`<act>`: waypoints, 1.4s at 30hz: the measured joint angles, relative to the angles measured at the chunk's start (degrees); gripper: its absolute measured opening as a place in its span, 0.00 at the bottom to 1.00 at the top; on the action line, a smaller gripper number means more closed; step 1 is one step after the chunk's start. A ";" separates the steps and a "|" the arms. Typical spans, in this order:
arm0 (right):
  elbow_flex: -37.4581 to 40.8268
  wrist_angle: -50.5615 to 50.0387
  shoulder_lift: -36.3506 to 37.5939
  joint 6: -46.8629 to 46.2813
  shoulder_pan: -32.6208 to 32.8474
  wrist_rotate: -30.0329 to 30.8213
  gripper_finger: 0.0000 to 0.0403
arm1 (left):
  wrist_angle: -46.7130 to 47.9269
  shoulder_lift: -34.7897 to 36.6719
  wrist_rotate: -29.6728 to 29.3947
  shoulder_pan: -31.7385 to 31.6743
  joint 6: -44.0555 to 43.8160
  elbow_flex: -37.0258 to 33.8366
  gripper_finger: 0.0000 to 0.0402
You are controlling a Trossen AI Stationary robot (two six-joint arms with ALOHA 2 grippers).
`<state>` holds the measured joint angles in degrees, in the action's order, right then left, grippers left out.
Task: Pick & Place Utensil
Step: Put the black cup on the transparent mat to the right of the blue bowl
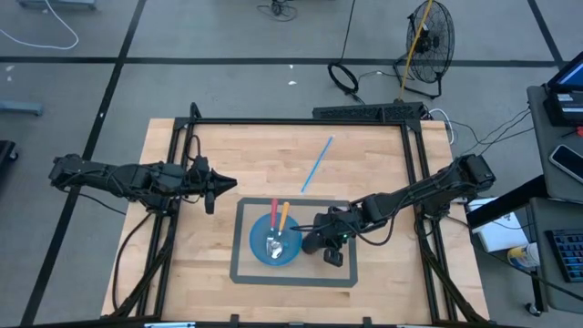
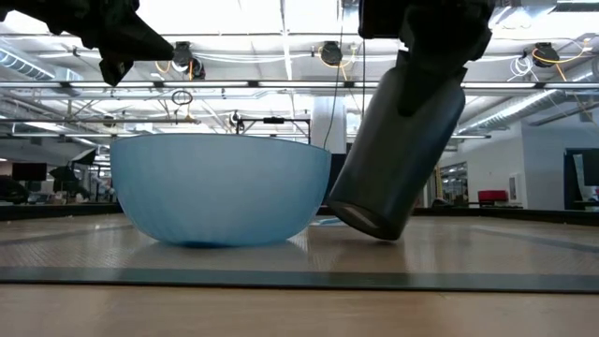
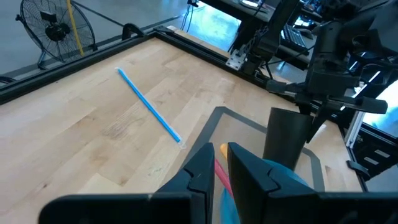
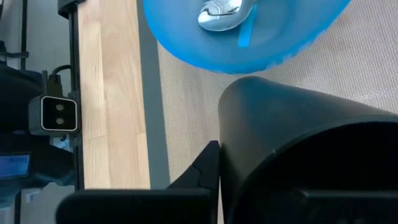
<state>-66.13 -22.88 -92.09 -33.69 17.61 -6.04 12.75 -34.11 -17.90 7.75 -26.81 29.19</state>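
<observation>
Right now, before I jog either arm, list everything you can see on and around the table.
Bowl: one, blue, on the grey mat.
Utensils: red and orange handles plus a silver spoon, in the bowl.
Straw: one, blue, on bare wood beyond the mat.
Cup: one, dark, tilted, beside the bowl.
Mat: one, grey, table centre.
Fan: one, black, floor behind the table.
Right tool: gripping the cup.
Left tool: slightly open, empty, left of the mat.

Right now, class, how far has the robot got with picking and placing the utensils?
Done: utensils, including a spoon, already lie in the blue bowl.
In hand: the right gripper holds a dark cup tilted beside the bowl, on the grey mat.
Left: a blue straw lies on bare wood. The left gripper hovers nearby, holding nothing.
</observation>
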 joint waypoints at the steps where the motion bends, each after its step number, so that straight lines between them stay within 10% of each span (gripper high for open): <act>1: 0.00 -0.19 0.00 0.02 0.00 -0.01 0.01 | 0.00 -0.01 0.01 0.00 0.00 0.00 0.12; 42: -5.99 -18.70 0.04 4.31 -7.15 -4.75 0.03 | 0.79 -0.01 -0.23 0.00 0.79 0.00 0.12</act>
<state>-72.12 -41.59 -92.05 -29.38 10.46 -10.79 13.54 -34.12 -18.14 7.75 -26.02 29.19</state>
